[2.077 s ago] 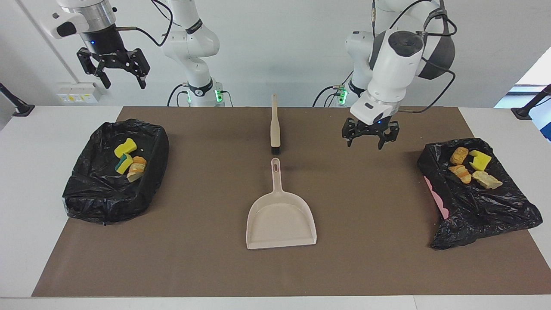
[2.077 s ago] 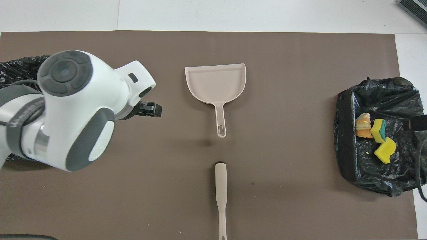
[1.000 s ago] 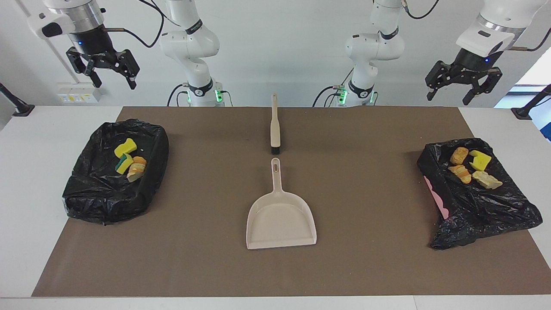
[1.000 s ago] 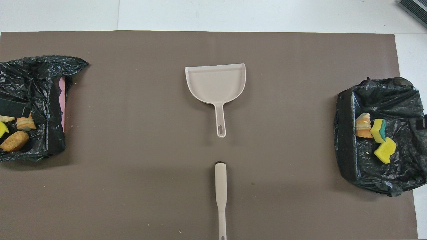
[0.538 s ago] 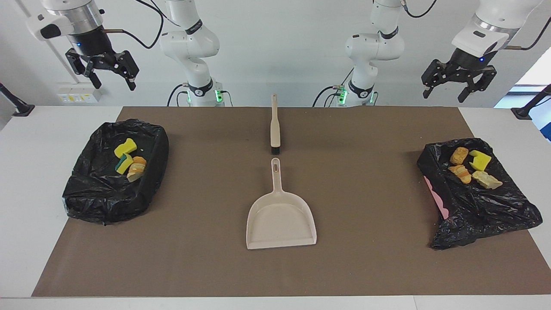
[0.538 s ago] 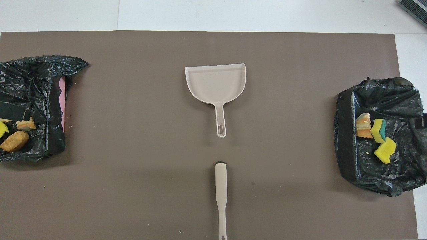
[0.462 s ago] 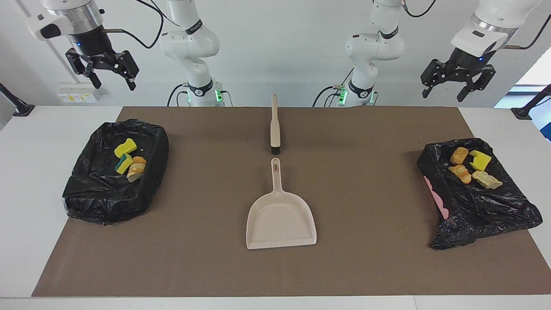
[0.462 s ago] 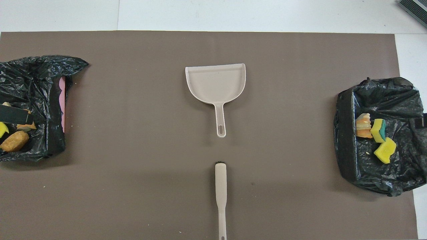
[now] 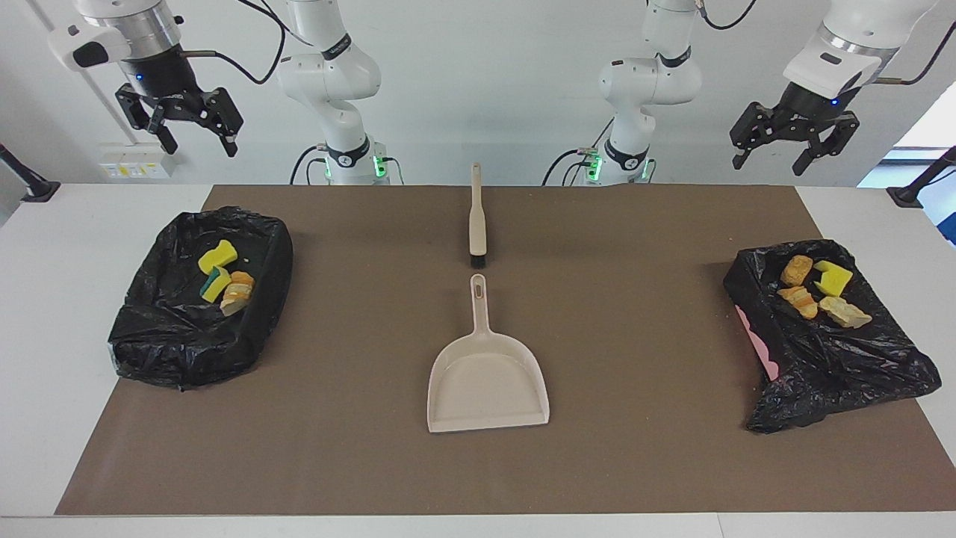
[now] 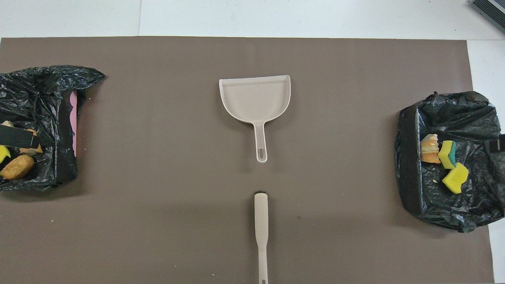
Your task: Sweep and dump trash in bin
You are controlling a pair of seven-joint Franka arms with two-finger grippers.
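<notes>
Currently all trash (image 9: 224, 278) lies inside two black bins (image 9: 142, 340), one at each end of the table. Both the left gripper (image 9: 792, 142) and right gripper (image 9: 179, 119) hang spread and empty, each raised above its own bin, trash directly below.

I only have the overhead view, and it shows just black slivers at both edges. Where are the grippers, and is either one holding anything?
Observer: Both are raised high and empty. The left gripper hangs open over the black bin at the left arm's end, and the right gripper hangs open over the bin at the right arm's end.
Operator: My view cuts off the left arm's bin. How much trash is in it?
Observer: Four pieces: a brown lump, a yellow sponge, an orange bread slice and a pale chunk.
</notes>
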